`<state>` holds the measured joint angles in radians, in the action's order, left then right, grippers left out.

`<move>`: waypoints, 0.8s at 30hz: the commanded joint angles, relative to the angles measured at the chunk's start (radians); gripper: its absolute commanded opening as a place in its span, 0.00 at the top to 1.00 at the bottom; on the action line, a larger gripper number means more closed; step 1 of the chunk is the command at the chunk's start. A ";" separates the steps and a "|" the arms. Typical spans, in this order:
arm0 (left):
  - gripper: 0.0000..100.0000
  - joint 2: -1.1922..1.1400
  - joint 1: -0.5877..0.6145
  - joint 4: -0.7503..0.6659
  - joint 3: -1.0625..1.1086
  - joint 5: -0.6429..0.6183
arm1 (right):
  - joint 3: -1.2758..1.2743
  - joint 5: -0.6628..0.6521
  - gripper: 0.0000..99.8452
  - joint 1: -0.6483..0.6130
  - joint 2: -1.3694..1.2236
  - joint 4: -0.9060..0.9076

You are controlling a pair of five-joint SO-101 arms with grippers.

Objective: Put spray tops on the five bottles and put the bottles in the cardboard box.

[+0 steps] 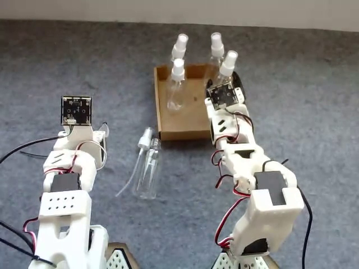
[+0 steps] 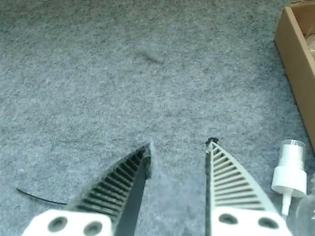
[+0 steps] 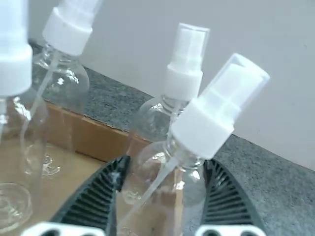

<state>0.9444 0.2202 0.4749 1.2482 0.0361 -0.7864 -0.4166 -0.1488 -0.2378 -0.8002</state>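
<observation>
The capped bottle [image 3: 158, 184] in hand stands tilted at the right-hand far corner of the cardboard box [image 1: 158, 106]. The right gripper [image 3: 166, 167] has its fingers clamped on the bottle body, one on each side. I judge the step in hand to be setting this bottle into the box. Next move: bring the bottle upright, lower it to the box floor, then part the fingers.

One capped bottle [image 1: 176, 89] stands inside the box near its left wall. Two further capped bottles [image 1: 180, 45] [image 1: 216, 43] stand at the far wall. I cannot tell whether they are inside it or just behind. The right-hand one is close to the held bottle, so a tilted release could knock it.

The fifth bottle [image 1: 148, 171] lies uncapped on the carpeted surface in front of the box, with its loose spray top [image 2: 289, 169] beside the neck. The left gripper [image 2: 179, 144] hovers to the left of that top, fingers apart and holding nothing.
</observation>
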 commanded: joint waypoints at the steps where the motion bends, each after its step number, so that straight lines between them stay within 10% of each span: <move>1: 0.83 0.002 -0.019 -0.018 -0.005 -0.009 | 0.004 -0.011 0.89 0.004 0.019 -0.022; 24: 0.83 0.002 -0.019 -0.018 -0.005 -0.009 | 0.004 0.044 0.76 0.036 0.021 -0.018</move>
<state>0.9444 0.2202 0.4749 1.2482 0.0361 -0.7864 -0.3798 -0.1320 -0.2363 -0.8017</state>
